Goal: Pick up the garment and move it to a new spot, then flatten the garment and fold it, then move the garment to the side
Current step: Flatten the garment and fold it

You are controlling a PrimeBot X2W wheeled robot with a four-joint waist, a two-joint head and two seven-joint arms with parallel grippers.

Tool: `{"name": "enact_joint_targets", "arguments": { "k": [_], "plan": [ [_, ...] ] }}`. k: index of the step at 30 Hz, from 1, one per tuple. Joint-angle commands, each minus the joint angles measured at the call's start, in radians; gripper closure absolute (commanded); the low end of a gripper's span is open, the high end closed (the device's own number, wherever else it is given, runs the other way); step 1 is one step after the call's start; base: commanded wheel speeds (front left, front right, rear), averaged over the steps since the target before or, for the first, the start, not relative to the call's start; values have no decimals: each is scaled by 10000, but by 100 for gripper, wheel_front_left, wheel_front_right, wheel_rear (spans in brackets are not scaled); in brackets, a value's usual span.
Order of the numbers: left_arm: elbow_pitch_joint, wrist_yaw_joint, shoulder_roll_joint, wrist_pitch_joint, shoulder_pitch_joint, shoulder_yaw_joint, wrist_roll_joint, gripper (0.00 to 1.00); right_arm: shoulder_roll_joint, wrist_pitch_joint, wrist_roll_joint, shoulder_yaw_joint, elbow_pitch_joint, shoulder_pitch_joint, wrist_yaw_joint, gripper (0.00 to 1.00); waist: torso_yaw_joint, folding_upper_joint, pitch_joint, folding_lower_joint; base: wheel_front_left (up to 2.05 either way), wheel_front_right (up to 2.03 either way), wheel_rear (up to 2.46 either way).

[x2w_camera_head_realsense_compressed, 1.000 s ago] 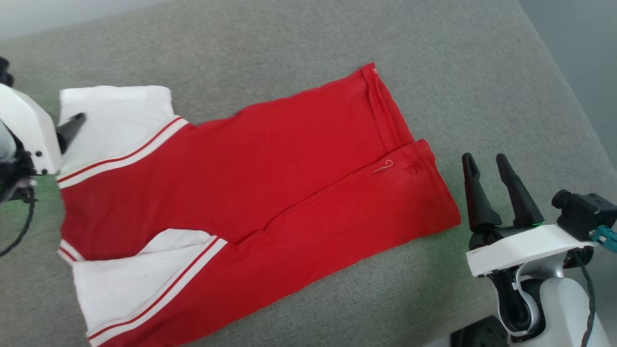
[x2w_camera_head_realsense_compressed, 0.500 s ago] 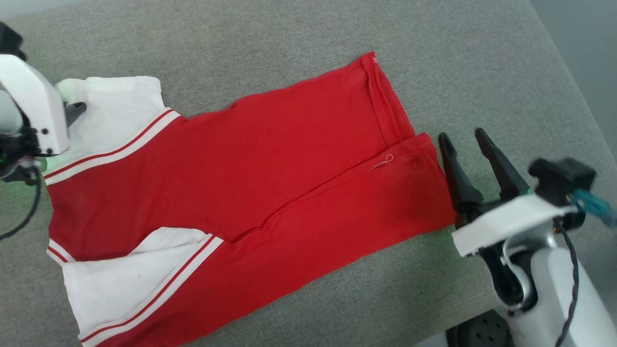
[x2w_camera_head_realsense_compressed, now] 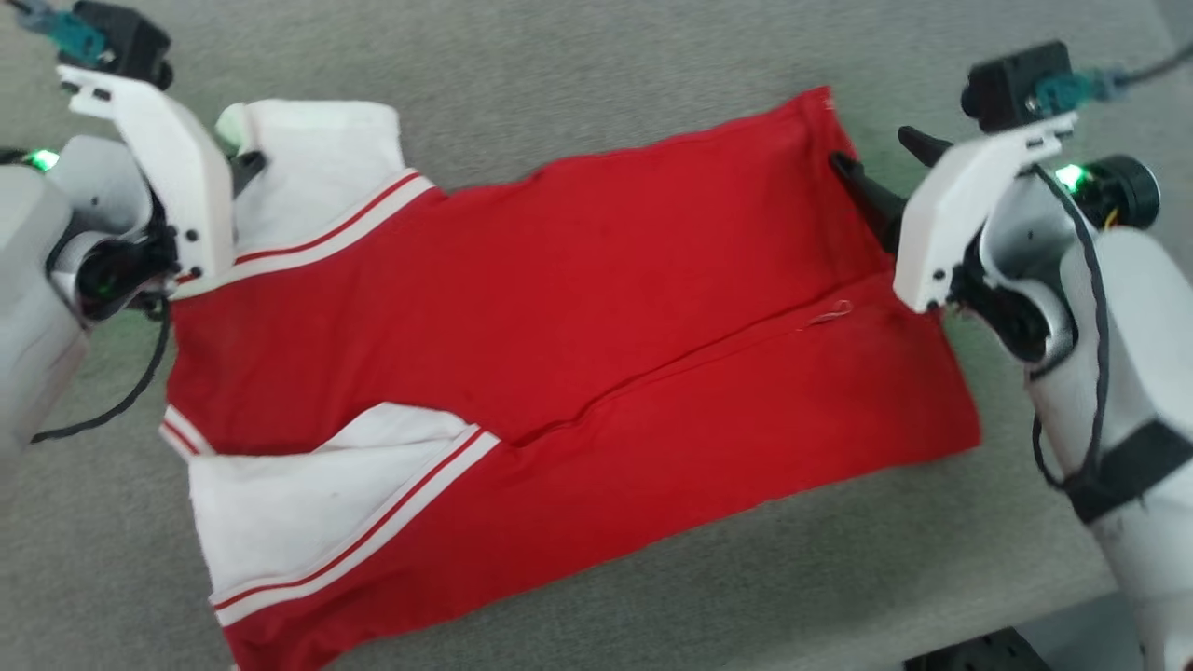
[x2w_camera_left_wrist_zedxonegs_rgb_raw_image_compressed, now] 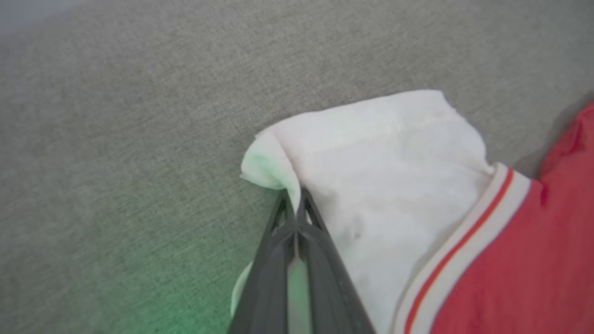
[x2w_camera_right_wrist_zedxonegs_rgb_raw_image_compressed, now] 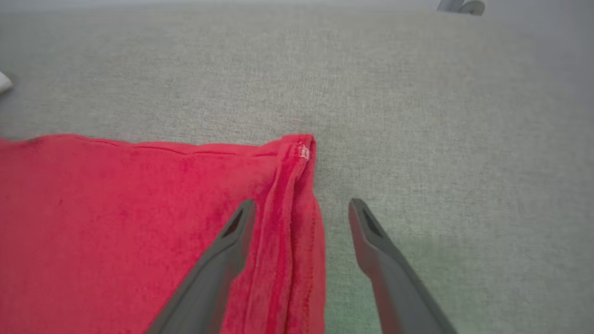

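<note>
**Folding stage, both arms at the far edge.** You see the garment (x2w_camera_head_realsense_compressed: 578, 308) lying flat on the grey tabletop (x2w_camera_head_realsense_compressed: 596, 56), slanting across the head view. Its white-sleeved end is toward your left arm and its red hem end toward your right.

**Tools.** The left tool (x2w_camera_left_wrist_zedxonegs_rgb_raw_image_compressed: 295, 208) is closed on a corner of the far white sleeve (x2w_camera_left_wrist_zedxonegs_rgb_raw_image_compressed: 380, 153), and the cloth puckers where the fingers pinch it. The right tool (x2w_camera_right_wrist_zedxonegs_rgb_raw_image_compressed: 301, 206) is open and straddles the hem (x2w_camera_right_wrist_zedxonegs_rgb_raw_image_compressed: 301, 260) at the far corner, one finger above red cloth and the other above bare tabletop. You cannot tell whether either finger touches down.

**Progress (judged).**
- Moving and flattening the garment look done.
- Two long flaps meet along a slanting line down the middle, with the near sleeve tucked inward. This suggests the lengthwise folds are already made.
- The right-hand grasp is not yet made. After that come a further fold, probably starting from these two far corners, and then the move to the side.

**Writing.** The upturned face shows no number, lettering or brand, only plain red cloth and red-and-white striped trim at the sleeves. A small pale mark (x2w_camera_right_wrist_zedxonegs_rgb_raw_image_compressed: 304, 151) sits at the hem corner and is too small to read.
</note>
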Motion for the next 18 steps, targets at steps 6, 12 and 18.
{"name": "enact_joint_targets", "arguments": {
  "k": [6,12,18],
  "plan": [
    [-314,-45,-358,-191,-272,-296,276,100,28,812,765,869,2131,-1762,-6,0,713,0,466,0,0,0,0],
    [-543,-34,-461,-319,-263,-415,237,100,12,1237,1051,1377,3319,-2345,-6,0,876,0,541,0,0,0,0],
    [-709,-35,-616,-626,-287,-425,-45,100,71,921,1363,1602,4230,-2643,-6,100,1014,0,350,0,0,0,0]
  ]
}}
